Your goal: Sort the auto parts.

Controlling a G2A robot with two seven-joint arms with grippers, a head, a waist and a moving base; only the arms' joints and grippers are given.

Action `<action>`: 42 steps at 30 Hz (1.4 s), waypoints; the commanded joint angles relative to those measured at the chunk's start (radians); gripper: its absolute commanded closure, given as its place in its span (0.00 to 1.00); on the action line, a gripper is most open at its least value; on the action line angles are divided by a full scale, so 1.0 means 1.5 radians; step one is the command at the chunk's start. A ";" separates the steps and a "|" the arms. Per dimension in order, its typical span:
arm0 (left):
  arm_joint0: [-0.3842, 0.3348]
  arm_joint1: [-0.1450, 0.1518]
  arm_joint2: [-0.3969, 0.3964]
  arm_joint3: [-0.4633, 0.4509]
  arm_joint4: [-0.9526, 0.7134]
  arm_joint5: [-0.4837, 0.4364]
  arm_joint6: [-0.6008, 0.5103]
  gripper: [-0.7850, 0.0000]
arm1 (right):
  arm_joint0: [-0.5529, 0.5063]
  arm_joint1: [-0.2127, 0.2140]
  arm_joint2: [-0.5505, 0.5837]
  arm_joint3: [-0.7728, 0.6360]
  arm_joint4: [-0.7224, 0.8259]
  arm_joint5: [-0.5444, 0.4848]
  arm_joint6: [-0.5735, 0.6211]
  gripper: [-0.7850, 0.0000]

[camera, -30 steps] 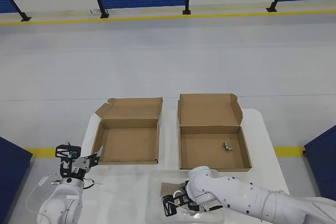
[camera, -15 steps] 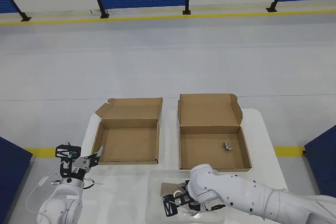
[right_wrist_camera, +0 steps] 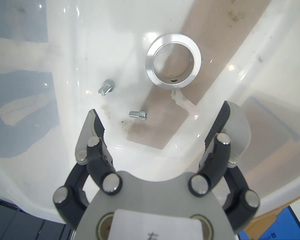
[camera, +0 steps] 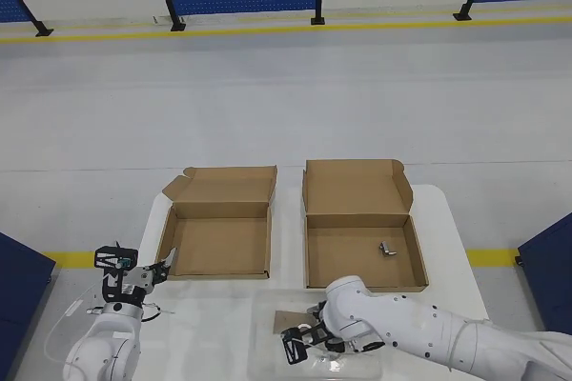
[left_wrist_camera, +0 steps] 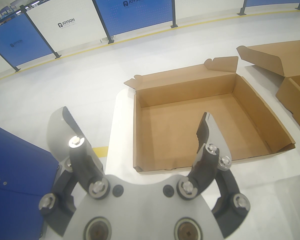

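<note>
Right gripper [right_wrist_camera: 160,109] hangs wide open and empty inside the clear bin [right_wrist_camera: 272,58] at the table's [camera: 214,310] front edge, just above a metal ring [right_wrist_camera: 173,62], a bolt [right_wrist_camera: 138,114] and a second bolt [right_wrist_camera: 106,87]. Left gripper [left_wrist_camera: 135,114], open and empty too, sits by the left box's [left_wrist_camera: 262,118] front corner, near the table's left edge.

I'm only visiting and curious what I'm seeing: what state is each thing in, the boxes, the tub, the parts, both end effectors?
Left box: lid open, empty.
Right box: lid open, one small part inside.
Tub: open, holding a ring, two bolts and a plastic scrap.
Left end effector: open, empty.
Right end effector: open, empty, over the tub.
</note>
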 commanded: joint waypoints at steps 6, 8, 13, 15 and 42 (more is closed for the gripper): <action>0.000 0.000 0.000 0.000 0.000 0.000 0.000 0.00 | -0.001 0.000 0.000 0.004 -0.010 -0.009 -0.009 0.00; 0.000 0.000 0.000 0.000 0.000 0.000 0.000 0.00 | -0.001 0.000 0.000 0.004 -0.010 -0.009 -0.009 0.00; 0.000 0.000 0.000 0.000 0.000 0.000 0.000 0.00 | -0.003 0.000 0.000 0.005 -0.009 -0.009 -0.014 0.00; 0.000 0.000 0.000 0.000 0.000 0.000 0.000 0.00 | -0.004 0.002 0.006 0.014 -0.012 -0.024 -0.036 0.00; 0.000 0.000 0.000 0.000 0.000 0.000 0.000 0.00 | 0.003 0.008 0.000 0.018 -0.029 -0.059 -0.059 0.19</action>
